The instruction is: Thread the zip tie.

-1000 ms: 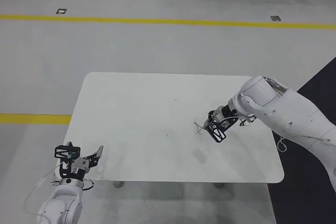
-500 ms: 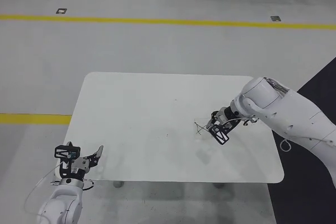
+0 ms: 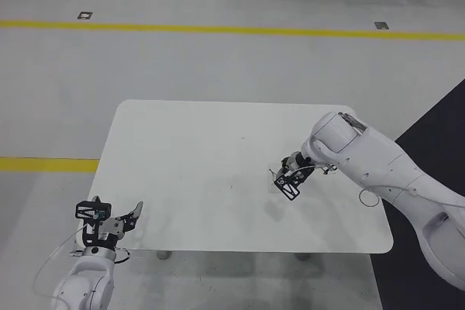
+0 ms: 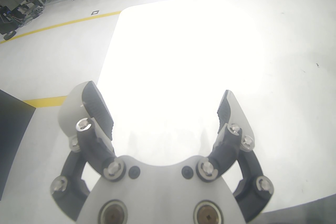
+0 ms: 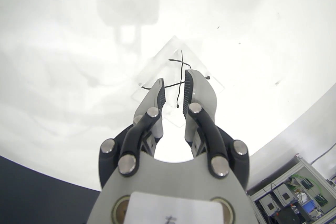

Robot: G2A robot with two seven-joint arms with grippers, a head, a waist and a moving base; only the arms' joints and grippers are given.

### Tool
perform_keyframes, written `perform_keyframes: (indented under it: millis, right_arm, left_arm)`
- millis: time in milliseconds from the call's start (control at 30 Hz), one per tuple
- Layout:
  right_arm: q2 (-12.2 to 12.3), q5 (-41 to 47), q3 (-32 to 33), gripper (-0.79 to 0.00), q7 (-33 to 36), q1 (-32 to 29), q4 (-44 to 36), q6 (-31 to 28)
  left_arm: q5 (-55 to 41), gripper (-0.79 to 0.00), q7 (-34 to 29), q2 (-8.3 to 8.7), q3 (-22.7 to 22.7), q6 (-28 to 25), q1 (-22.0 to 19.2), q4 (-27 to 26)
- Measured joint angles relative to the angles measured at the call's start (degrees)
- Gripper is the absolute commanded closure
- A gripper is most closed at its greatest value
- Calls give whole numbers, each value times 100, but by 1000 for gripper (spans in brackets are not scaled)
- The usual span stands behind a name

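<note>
Two grippers, one table (image 3: 178, 155), and at least two zip ties (image 5: 181, 62), though the exact count is hard to call. They're thin black plastic strands lying crossed on a clear square sheet (image 5: 155, 70), flat on the table's right half, roughly midway between its far and near edges. The table is white and smooth with rounded corners.

The right gripper (image 5: 173, 76) sits right over that crossing. Its jaws are only narrowly apart and straddle the strands, and its ribbed black pads aren't pinching anything. The left gripper (image 4: 157, 89) hangs over the table's near left corner, with jaws spread wide and nothing in them.
</note>
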Motion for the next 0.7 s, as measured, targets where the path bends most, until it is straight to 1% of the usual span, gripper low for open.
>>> perform_keyframes:
  millis: [67,267,467,700]
  right_arm:
    - [-121,-107,0,-154,0,14,113,0]
    - [-386,-325,0,-151,0,-4,448,0]
    - [-603,-579,0,-139,0,-20,680,0]
    - [-803,-986,0,-148,0,-36,711,0]
  left_arm:
    - [0,-785,0,0,0,0,0,0]
    - [0,-785,0,0,0,0,0,0]
    - [0,-785,0,0,0,0,0,0]
    - [0,-785,0,0,0,0,0,0]
